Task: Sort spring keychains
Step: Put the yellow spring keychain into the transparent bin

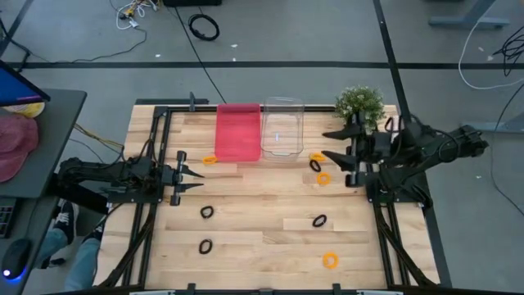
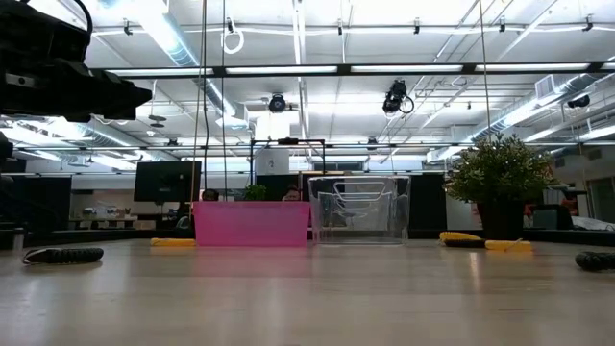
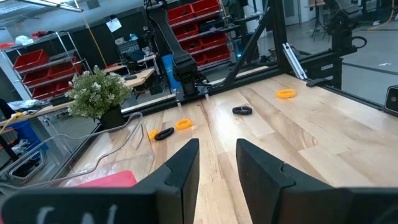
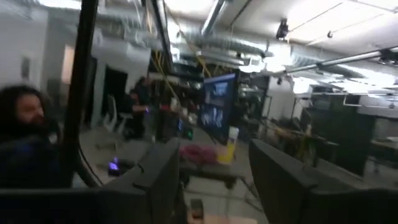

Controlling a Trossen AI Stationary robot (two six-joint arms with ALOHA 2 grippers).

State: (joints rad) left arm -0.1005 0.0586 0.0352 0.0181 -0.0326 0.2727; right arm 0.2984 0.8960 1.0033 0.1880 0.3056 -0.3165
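Note:
Several small spring keychains lie flat on the wooden table: orange ones (image 1: pixel 210 160) (image 1: pixel 323 178) (image 1: pixel 330 260) and black ones (image 1: pixel 207 212) (image 1: pixel 205 245) (image 1: pixel 319 220) (image 1: pixel 315 165). My left gripper (image 1: pixel 201 178) stands open and level at the table's left side, pointing right, with nothing between its fingers (image 3: pixel 217 149). My right gripper (image 1: pixel 325 144) is open and raised above the table's far right, pointing left and slightly up. It hangs above the keychains beside the clear bin, and its wrist view (image 4: pixel 214 168) shows only the room.
A pink bin (image 1: pixel 237 131) and a clear bin (image 1: pixel 282 129) stand side by side at the far edge. A small potted plant (image 1: pixel 360 104) is at the far right corner. The middle of the table (image 1: pixel 262 205) has black keychains on it. People show in the room beyond.

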